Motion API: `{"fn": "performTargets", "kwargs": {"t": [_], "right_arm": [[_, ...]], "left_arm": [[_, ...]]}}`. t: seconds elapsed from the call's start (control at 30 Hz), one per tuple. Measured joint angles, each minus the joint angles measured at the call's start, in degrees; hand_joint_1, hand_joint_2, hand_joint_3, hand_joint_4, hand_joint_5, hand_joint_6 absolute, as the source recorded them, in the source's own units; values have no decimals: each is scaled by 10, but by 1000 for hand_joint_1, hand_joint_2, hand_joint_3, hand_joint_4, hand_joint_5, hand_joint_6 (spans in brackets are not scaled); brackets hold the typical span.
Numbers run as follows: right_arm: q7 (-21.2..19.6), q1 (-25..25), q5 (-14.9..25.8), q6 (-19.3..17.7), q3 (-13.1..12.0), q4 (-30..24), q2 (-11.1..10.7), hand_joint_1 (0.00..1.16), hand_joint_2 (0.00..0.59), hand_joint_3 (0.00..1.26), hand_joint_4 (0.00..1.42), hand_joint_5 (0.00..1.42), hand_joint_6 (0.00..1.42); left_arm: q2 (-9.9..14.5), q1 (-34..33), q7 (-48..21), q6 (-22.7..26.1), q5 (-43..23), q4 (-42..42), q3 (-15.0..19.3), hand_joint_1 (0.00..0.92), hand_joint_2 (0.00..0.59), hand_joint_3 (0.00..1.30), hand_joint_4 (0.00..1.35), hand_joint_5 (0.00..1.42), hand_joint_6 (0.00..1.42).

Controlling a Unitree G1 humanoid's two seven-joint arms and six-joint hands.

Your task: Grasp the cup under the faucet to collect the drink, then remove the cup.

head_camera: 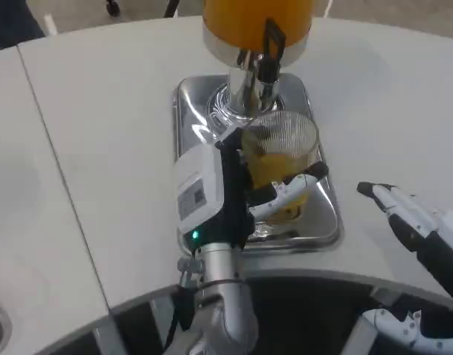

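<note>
A ribbed clear glass cup (279,151), partly filled with orange drink, is held up above the shiny metal drip tray (326,231) below the black faucet lever (271,46) of the orange juice dispenser (257,18). My left hand (233,192) grips the cup from its left side, with white and black fingers (289,194) wrapped across its front. My right hand (414,222) hovers over the table to the right of the tray, fingers extended and holding nothing.
The dispenser's chrome column (247,92) rises from the back of the tray, just behind the cup. The white table (100,148) stretches wide to the left, with a seam line running down it. The table's curved front edge lies just below the tray.
</note>
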Motion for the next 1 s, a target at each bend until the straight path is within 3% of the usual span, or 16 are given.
{"fn": "performTargets", "kwargs": {"t": [0.37,0.67,0.87,1.0], "right_arm": [[-27,17,23,-5,10,0,-16,585,393,16,0,25,130],[-46,37,28,-33,10,0,-26,597,394,16,0,25,133],[-57,35,33,-40,4,2,-37,598,399,16,0,25,130],[-70,19,33,-43,13,18,-41,599,400,16,0,25,129]], "left_arm": [[45,51,-21,-2,5,-106,16,629,36,1092,1124,1420,1424],[62,91,-52,2,27,-169,10,638,32,1096,1124,1424,1424],[107,116,-65,1,55,-215,4,645,33,1104,1124,1424,1424],[128,134,-66,1,74,-233,3,650,33,1108,1124,1424,1424]]}}
